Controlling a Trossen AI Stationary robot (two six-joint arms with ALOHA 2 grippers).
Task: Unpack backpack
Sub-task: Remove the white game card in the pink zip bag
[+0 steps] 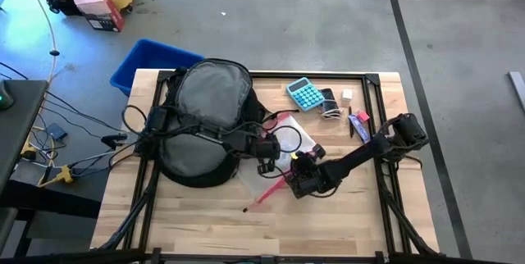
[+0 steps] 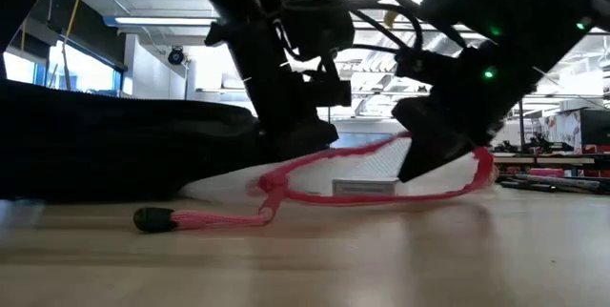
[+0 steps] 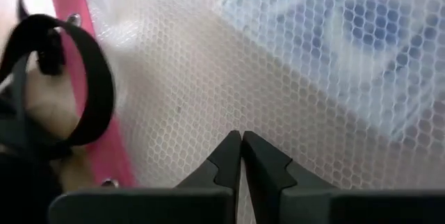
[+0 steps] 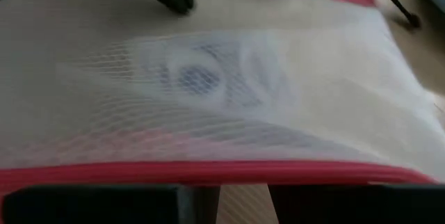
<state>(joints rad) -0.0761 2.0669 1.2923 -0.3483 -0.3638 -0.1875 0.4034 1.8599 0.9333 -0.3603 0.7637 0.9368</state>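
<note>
High view shows the backpack [image 1: 205, 125] at nine o'clock, my left gripper [image 3: 240, 144] pressed together on the pouch [image 3: 278, 78] mesh, right gripper [image 1: 299, 184] pinching its pink edge [image 4: 208, 172]; opposing pulls may tear it, I reckon.

No readable text, label, brand or number shows anywhere (a small white label in the pouch [image 2: 367, 187] is illegible).

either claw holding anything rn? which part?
Both on the clear pink-edged pouch. Right claw grips its pink edge. Left claw is shut against the mesh face; whether it pinches any isn't visible.
</note>
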